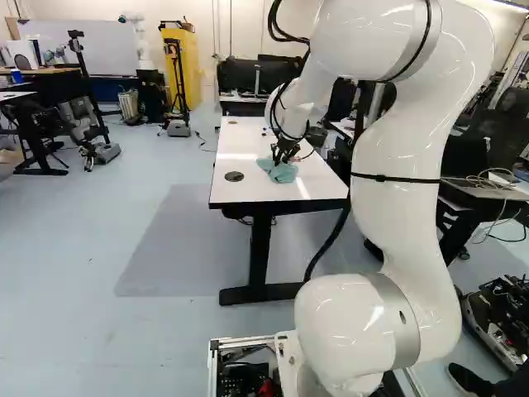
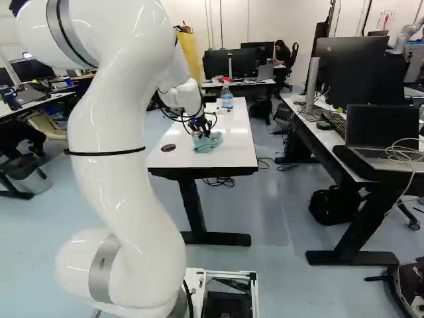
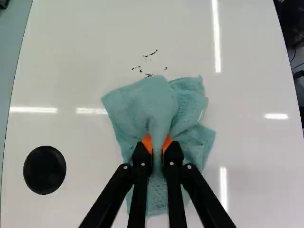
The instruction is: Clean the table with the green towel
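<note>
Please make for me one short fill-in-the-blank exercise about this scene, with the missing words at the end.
1. The pads of the gripper, shut on the green towel, are ____ in colour.
2. The dark marks near the towel are on the white ____.
3. In the right base view, a spray ____ stands beyond the towel.

Missing words: orange; table; bottle.

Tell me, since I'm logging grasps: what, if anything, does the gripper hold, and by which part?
The gripper is shut on the green towel, pinching a raised, bunched fold near the middle of the cloth.
</note>
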Tool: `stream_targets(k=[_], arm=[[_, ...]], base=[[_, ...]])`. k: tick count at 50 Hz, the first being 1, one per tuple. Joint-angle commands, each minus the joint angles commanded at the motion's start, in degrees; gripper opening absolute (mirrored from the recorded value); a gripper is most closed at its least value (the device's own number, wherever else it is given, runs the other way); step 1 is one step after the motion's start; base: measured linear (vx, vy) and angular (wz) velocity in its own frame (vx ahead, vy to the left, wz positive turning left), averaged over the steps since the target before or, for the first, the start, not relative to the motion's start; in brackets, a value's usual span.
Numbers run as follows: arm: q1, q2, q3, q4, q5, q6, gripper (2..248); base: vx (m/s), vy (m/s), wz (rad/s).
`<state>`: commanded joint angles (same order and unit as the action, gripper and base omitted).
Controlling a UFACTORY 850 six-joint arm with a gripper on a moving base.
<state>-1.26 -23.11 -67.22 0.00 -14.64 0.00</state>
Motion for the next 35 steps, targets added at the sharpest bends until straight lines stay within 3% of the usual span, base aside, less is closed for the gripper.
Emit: stream_targets(k=[16,35], arm=[[-0.26,2.78,1.08,0.00,0.00,0.00,43],[-0.94,8.56,6.23,0.00,0.00,0.00,43]], base=[[0.000,0.000,0.000],[0.000,0.000,0.000]])
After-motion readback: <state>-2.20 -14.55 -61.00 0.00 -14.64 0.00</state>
